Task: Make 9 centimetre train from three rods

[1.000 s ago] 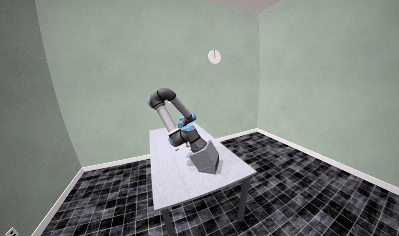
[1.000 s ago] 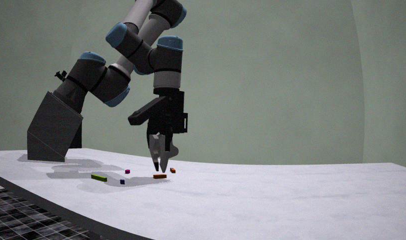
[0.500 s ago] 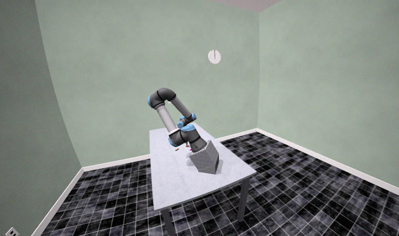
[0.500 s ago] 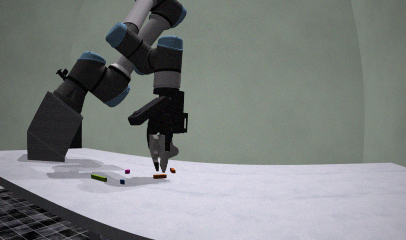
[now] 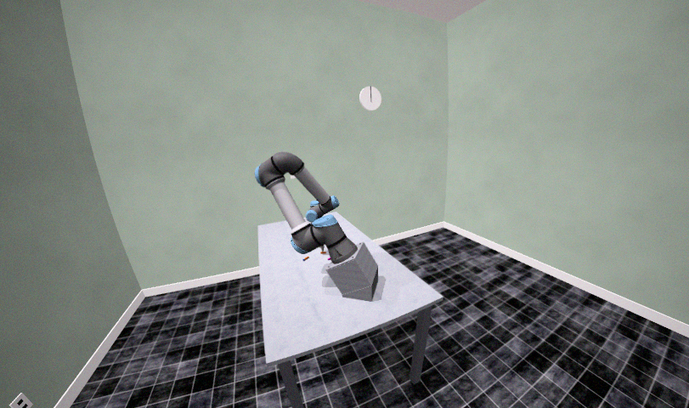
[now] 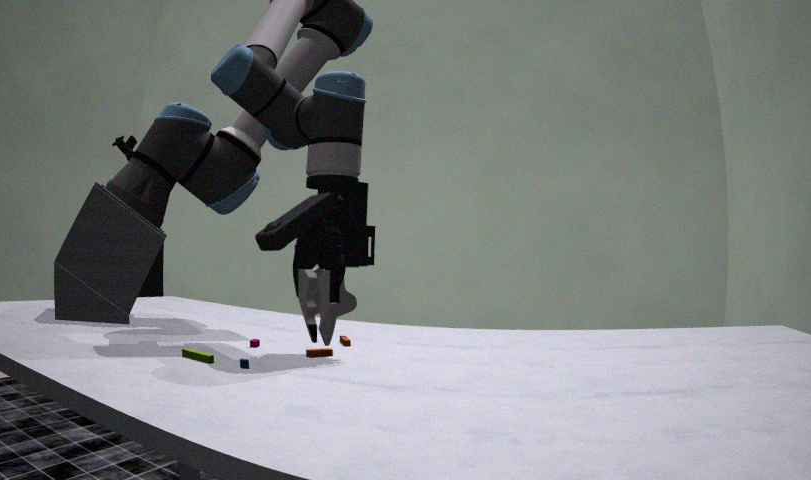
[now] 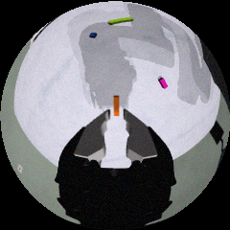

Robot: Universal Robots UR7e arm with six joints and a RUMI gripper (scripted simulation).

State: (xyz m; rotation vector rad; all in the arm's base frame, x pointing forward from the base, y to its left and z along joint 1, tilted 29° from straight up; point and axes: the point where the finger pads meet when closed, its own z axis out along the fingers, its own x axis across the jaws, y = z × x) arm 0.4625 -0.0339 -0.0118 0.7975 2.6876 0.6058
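My gripper points down, its fingertips slightly apart with nothing held between them. It is just above an orange rod that lies flat and runs lengthwise between the fingertips in the wrist view. A second orange rod lies apart from it; my gripper's body hides it in the wrist view. A lime rod and a short blue rod lie apart near each other. A magenta rod lies alone towards the base. No rods touch.
The rods lie on the white table. The grey robot base stands on the magenta and lime rods' side. The arm casts shadows over the lime and blue rods' area.
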